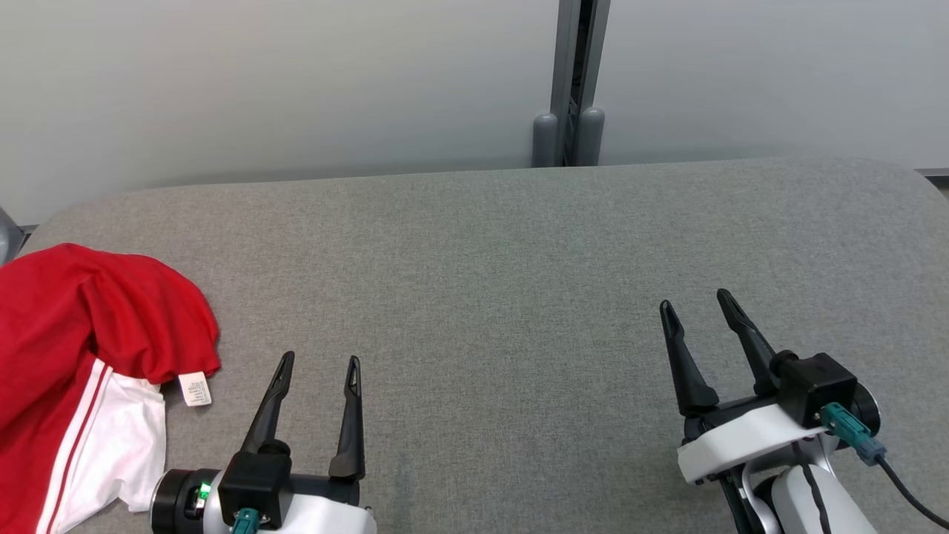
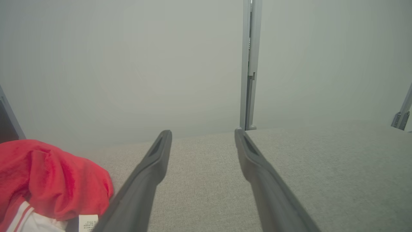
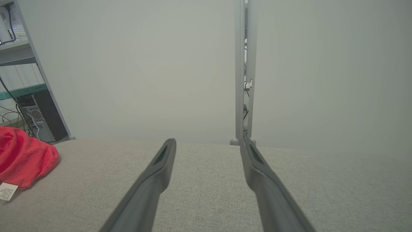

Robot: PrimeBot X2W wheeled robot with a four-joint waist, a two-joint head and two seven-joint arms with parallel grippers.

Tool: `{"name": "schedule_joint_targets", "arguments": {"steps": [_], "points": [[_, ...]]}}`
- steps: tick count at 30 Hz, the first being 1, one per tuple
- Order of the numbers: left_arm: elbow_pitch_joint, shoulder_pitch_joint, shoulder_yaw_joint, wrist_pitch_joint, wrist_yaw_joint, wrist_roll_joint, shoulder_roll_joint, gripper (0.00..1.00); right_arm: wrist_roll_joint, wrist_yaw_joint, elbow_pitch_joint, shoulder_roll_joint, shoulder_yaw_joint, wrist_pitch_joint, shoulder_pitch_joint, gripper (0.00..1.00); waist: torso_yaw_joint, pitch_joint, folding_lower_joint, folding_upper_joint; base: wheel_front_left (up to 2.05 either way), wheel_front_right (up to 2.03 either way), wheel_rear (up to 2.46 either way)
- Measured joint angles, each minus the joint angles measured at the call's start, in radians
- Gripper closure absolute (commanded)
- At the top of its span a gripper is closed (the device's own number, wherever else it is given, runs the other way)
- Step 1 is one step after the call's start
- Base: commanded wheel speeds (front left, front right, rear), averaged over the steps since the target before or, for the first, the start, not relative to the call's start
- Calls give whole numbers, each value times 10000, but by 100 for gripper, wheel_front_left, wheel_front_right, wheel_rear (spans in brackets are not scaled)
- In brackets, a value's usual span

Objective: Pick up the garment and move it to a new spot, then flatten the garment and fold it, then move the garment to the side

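Garment point(image 1: 74, 348) is cut off by the left and bottom edges of the head view, so its full outline and type can't be told. What shows is a crumpled red heap with a white part and red-white stripes low down. One small white label point(image 1: 195, 389) hangs off its hem, print too small to read. Both arms are cropped at the bottom edge, with just the wrist housings and pale shells showing. The surface is a desk point(image 1: 482, 259) covered in grey woven fabric with rounded far corners. Its far edge meets two pale wall panels point(image 1: 296, 74) split by one grey post point(image 1: 571, 81) with two rounded feet. The right wrist view catches shelving point(image 3: 19, 64) and a dark computer tower point(image 3: 37, 119) with cables past the desk's corner, details blurry. Count: one garment, one label, two pincers, four dark fingers point(image 1: 268, 408). Left pincer point(image 1: 320, 358) has its jaws spread apart, holding nothing, tips pointing at the far wall; they don't touch the cloth. Right pincer point(image 1: 695, 299) is likewise spread with nothing between, leaning a bit leftward. The garment lies on the desk to the left of the left pincer, just beside it, not touching. The label sits between the red cloth and the nearer finger. From the right pincer the garment is well apart, far to its left, with the left pincer between them.
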Motion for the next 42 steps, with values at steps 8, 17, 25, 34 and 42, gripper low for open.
{"name": "schedule_joint_targets", "arguments": {"steps": [8,17,25,34,42], "points": [[-27,1,-48,-2,-4,-13,0,0,19,0,-19,-2,-128,-2,1,0,40,70,0,0,0,0,0],[-36,0,-54,0,0,2,0,0,44,0,-54,0,-125,-2,1,0,41,94,0,0,0,0,0],[-63,0,-19,-2,2,17,-2,0,48,0,-82,-6,-146,-2,40,0,115,109,0,0,0,0,0],[-88,-28,63,-2,10,-19,-4,0,69,0,-295,-8,8,-27,118,0,645,202,0,0,0,0,0],[-69,-1,188,-2,-4,-104,-4,0,92,0,-357,-8,314,-29,232,0,1664,220,0,0,0,0,0]]}}
